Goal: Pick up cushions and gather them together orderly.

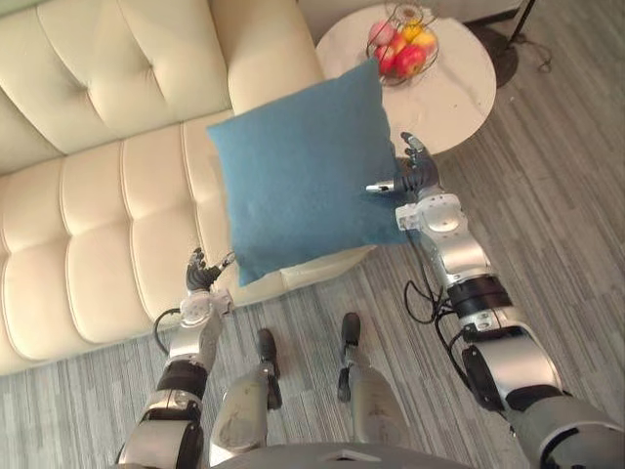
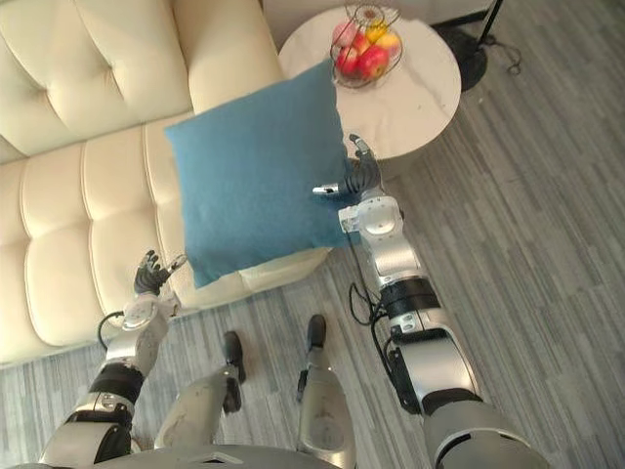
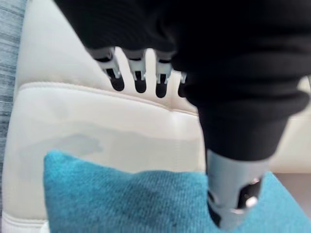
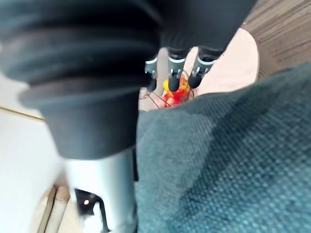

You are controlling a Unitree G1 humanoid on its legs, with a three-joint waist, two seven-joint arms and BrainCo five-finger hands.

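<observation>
A square blue cushion (image 1: 303, 176) hangs tilted in the air over the front edge of the cream sofa (image 1: 98, 195). My right hand (image 1: 415, 178) grips its right edge, with the thumb lying across the front face and the fingers behind; in the right wrist view the blue cloth (image 4: 233, 165) sits between the thumb and fingers. My left hand (image 1: 200, 276) is low by the sofa front, just left of the cushion's lower corner and apart from it. Its fingers (image 3: 138, 73) are relaxed, with the cushion (image 3: 121, 199) close beneath them.
A round white side table (image 1: 459, 98) stands right of the sofa, close behind my right hand. A wire basket of fruit (image 1: 402, 44) sits on it. A dark lamp base (image 1: 508, 49) rests on the grey plank floor beyond the table.
</observation>
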